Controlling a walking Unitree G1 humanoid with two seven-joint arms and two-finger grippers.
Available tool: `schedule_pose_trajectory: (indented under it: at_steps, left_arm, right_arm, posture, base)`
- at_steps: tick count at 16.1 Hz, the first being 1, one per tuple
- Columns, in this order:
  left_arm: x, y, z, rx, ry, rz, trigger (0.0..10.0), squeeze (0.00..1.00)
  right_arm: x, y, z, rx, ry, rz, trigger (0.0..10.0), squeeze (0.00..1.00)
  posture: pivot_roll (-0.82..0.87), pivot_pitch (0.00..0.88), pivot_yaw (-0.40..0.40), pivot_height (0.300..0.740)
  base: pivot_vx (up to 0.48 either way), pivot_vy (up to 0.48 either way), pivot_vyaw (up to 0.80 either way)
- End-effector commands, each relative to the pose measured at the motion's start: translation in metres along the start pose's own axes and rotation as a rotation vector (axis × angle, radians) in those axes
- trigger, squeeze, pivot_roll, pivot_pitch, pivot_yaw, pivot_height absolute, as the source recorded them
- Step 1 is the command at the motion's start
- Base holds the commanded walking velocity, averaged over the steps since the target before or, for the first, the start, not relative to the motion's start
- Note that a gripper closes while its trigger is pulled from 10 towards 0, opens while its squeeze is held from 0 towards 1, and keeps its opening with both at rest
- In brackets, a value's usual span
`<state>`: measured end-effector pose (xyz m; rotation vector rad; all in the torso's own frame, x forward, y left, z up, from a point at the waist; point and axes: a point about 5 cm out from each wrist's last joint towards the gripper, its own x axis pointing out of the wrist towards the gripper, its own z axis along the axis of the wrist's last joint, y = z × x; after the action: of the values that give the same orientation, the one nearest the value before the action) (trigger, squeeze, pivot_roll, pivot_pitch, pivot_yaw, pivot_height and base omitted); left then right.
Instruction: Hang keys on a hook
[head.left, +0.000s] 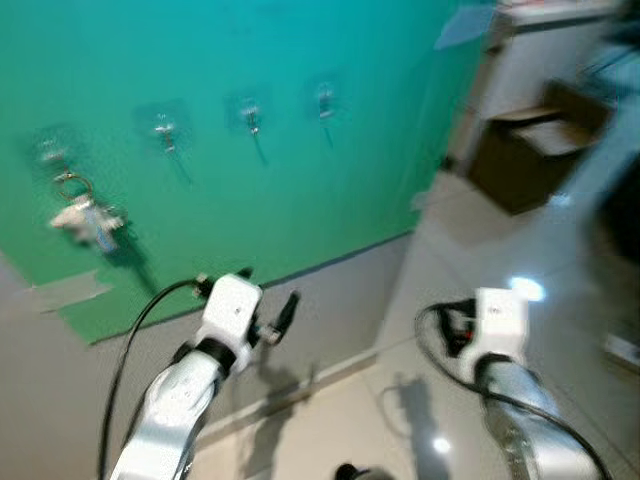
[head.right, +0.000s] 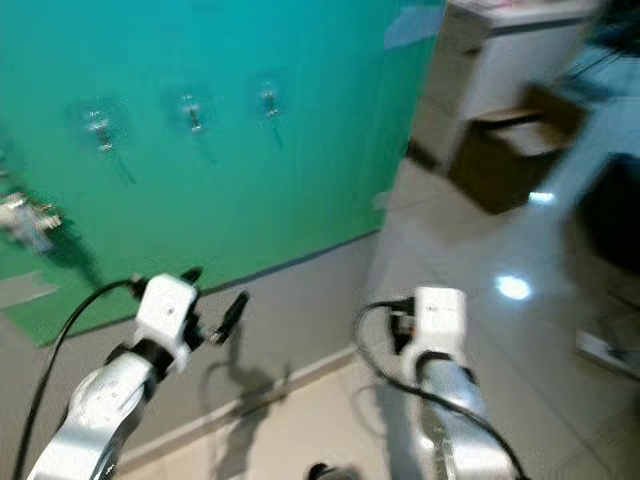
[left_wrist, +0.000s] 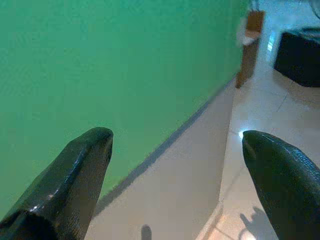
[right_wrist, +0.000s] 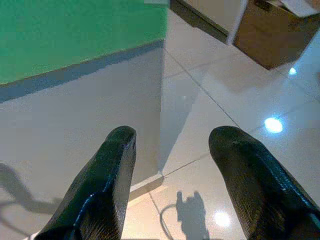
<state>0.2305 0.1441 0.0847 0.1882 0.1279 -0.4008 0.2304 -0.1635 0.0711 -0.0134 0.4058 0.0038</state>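
While the keys (head.left: 88, 222) are hanging on the leftmost hook (head.left: 52, 152) of the green wall (head.left: 250, 60), both the left end effector (head.left: 270, 312) and the right end effector (right_wrist: 172, 150) are spreading empty; brushing the bunch risks dislodging it.

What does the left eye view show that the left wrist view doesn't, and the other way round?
Left eye view: the keys hang from the leftmost hook, with three bare hooks further right; the left tool sits below them, off the wall.
Left wrist view: a close look at that tool's fingers, spread apart with nothing between them.
Shared: the green wall, the grey band under it and the glossy tiled floor.
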Motion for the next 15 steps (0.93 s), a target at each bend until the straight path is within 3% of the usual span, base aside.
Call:
schedule_pose_trajectory:
  at_steps: [1, 5, 15]
  left_arm:
    - [0.001, -0.003, 0.003, 0.016, -0.019, -0.003, 10.0, 0.0]
    - [-0.002, -0.01, 0.002, 0.047, -0.03, -0.064, 10.0, 0.0]
    - [0.009, -0.003, 0.009, 0.055, -0.054, -0.045, 10.0, 0.0]
  right_arm:
    - [0.002, -0.006, 0.004, -0.021, 0.0, -0.004, 10.0, 0.0]
    - [0.0, -0.007, 0.003, -0.043, 0.012, 0.018, 10.0, 0.0]
    - [-0.006, -0.013, 0.003, -0.004, -0.002, -0.061, 10.0, 0.0]
  posture:
    - [-0.05, 0.0, -0.01, 0.74]
    - [-0.05, 0.0, -0.02, 0.74]
    - [-0.08, 0.0, 0.022, 0.74]
  base:
    - [0.0, 0.0, -0.8]
    - [0.0, 0.0, -0.8]
    - [0.0, 0.0, -0.8]
